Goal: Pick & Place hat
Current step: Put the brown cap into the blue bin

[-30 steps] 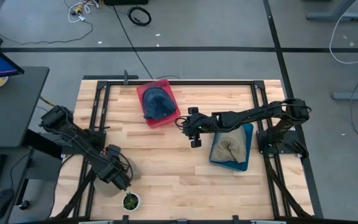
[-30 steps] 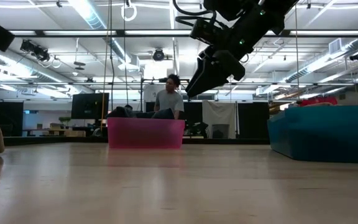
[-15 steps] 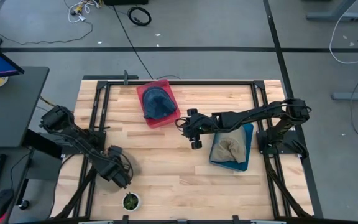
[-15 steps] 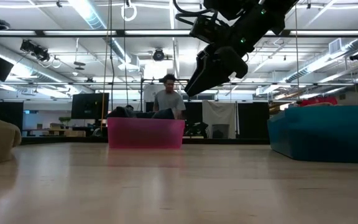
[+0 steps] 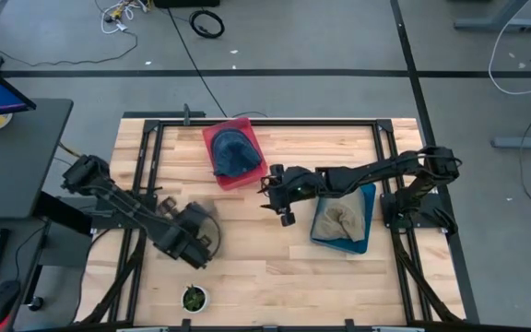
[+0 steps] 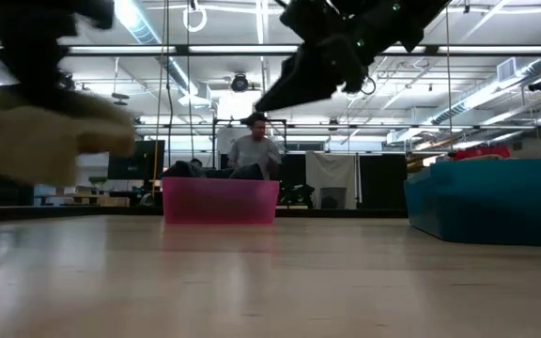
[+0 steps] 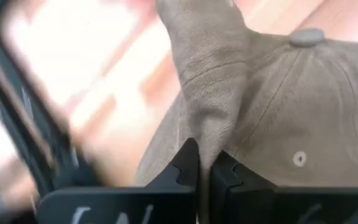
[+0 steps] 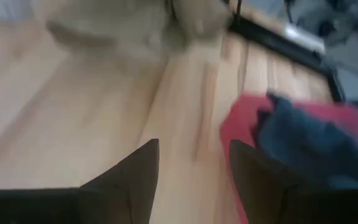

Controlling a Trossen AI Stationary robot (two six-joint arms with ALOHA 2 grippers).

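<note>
The left gripper (image 7: pixel 204 171) hangs above the table (image 5: pixel 247 249), pinching a tan cap (image 7: pixel 278 106). The right gripper (image 8: pixel 191 165) slants downward near the red bin (image 5: pixel 247 175), its 2 fingers apart.

1. Both arms were dark throughout, near black, each built of slim tubular links joined by bulkier rounded joint housings.
2. The left gripper (image 7: pixel 204 171) had two flat black fingers with stepped, notched inner edges.
3. The right gripper (image 8: pixel 194 168) showed two dark, tapering, wedge-shaped fingers.
4. The right arm (image 5: pixel 367 172) rose from a blocky black base by the table's edge.
</note>
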